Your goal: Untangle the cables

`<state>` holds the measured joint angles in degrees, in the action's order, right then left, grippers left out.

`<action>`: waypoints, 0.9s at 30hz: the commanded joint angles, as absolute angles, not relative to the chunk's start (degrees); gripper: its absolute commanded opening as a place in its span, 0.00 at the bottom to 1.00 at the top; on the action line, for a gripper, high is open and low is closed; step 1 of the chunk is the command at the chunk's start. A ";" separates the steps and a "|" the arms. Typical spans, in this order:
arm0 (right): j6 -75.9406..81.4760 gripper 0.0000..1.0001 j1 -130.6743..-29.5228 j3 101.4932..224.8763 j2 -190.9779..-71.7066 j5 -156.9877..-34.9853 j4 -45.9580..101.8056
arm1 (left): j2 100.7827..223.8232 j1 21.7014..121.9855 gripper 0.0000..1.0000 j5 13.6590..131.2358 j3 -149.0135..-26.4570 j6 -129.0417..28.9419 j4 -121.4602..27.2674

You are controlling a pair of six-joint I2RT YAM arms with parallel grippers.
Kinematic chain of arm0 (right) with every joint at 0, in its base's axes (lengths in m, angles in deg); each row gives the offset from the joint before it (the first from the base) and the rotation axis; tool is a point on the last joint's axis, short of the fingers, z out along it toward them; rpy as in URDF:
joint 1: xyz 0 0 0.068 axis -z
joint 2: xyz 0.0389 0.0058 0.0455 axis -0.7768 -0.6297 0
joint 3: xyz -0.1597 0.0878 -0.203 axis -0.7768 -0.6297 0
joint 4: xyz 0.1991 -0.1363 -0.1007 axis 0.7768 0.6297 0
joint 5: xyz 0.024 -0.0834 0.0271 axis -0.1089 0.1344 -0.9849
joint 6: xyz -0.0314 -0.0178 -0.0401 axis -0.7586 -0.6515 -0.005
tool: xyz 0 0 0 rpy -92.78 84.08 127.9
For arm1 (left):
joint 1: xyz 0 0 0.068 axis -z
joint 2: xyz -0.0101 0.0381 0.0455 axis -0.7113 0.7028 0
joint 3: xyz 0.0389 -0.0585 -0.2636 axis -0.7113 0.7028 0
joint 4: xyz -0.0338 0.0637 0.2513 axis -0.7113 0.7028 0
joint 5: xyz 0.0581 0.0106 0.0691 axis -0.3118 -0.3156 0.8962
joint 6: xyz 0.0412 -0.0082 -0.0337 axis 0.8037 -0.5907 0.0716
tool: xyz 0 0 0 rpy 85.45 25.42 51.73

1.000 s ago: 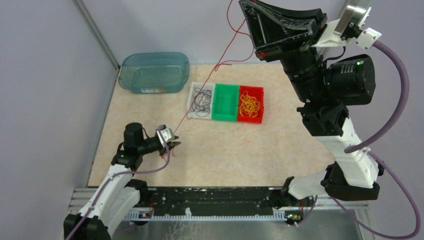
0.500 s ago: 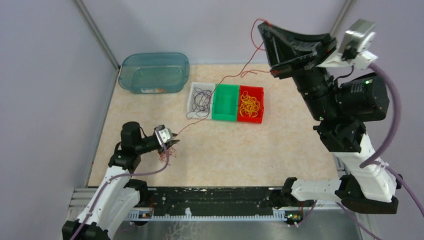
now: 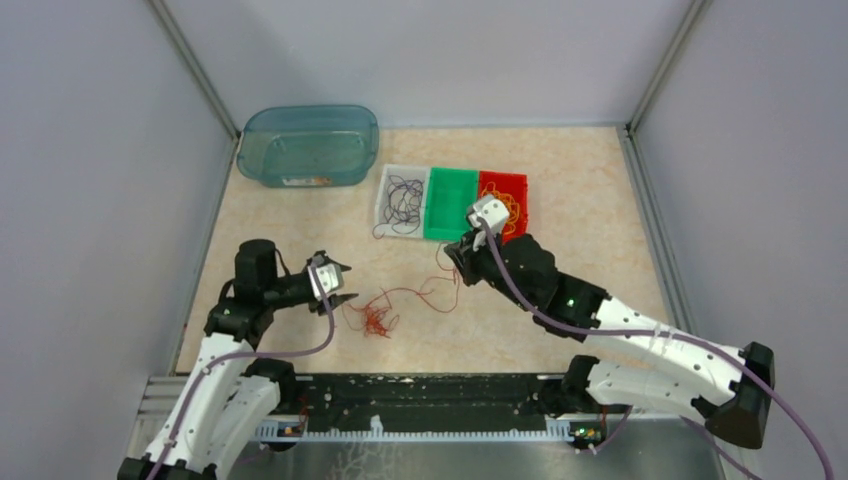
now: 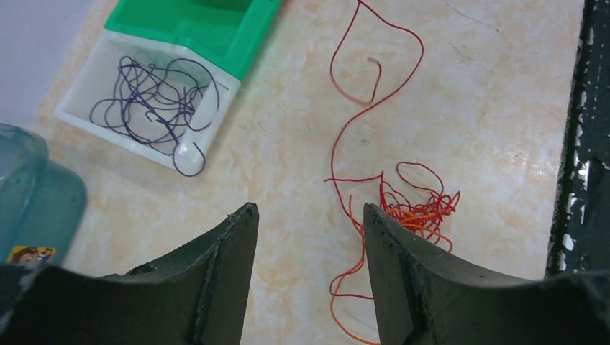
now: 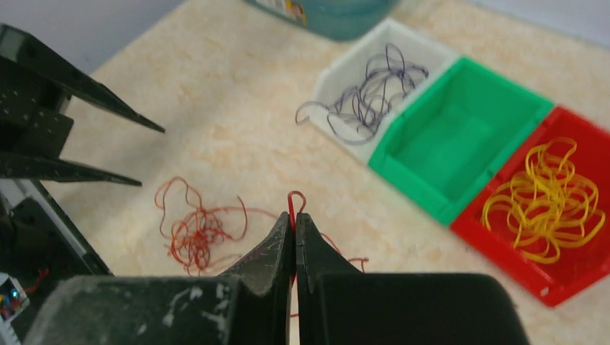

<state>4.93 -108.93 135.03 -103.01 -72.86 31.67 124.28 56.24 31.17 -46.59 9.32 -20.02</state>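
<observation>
A dark red cable lies on the table as a small tangle (image 3: 377, 319) with a loose strand running right to my right gripper (image 3: 450, 255). That gripper (image 5: 293, 215) is shut on the cable's end, and a small loop (image 5: 296, 195) sticks out past the tips. My left gripper (image 3: 340, 283) is open and empty, just left of the tangle. In the left wrist view its jaws (image 4: 308, 208) stand wide apart, with the tangle (image 4: 421, 208) beside the right finger. Dark purple cables (image 3: 402, 198) lie in the white bin and yellow cables (image 3: 503, 208) in the red bin.
White, green (image 3: 450, 205) and red bins stand in a row at the table's middle back. A teal tub (image 3: 308, 145) stands at the back left. The black rail (image 3: 430, 395) runs along the near edge. Grey walls close in both sides.
My right arm has come down from high at the back with the red cable, which has gone slack. My left gripper has opened and let the tangle go.
</observation>
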 commanded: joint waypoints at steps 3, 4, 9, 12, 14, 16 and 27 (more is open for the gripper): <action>11.55 0.11 -108.36 133.35 -95.58 -67.91 35.02 | 126.32 56.50 0.64 28.79 -45.37 19.19 -14.11; 11.73 0.18 -108.36 133.12 -95.53 -66.89 36.86 | 127.27 56.50 0.65 28.99 -45.34 20.40 -13.94; 10.55 0.53 -108.41 133.56 -97.38 -66.43 41.92 | 135.54 56.51 0.67 30.11 -45.68 27.54 -10.11; 8.72 0.63 -108.41 135.01 -100.03 -70.05 41.87 | 138.46 57.32 0.66 31.75 -45.34 31.15 -9.22; 7.70 0.65 -108.37 135.08 -102.28 -73.84 39.90 | 139.40 58.37 0.66 33.95 -45.19 35.81 -7.69; 6.70 0.65 -108.36 133.98 -104.78 -78.63 36.50 | 140.59 59.45 0.65 36.48 -45.11 38.39 -7.51; 4.12 0.64 -108.36 132.16 -124.91 -86.94 29.74 | 144.14 63.34 0.60 42.94 -41.79 40.31 -11.94</action>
<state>4.95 -108.90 132.41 -120.80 -84.12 34.09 144.02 62.71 40.63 -43.86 36.82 -10.49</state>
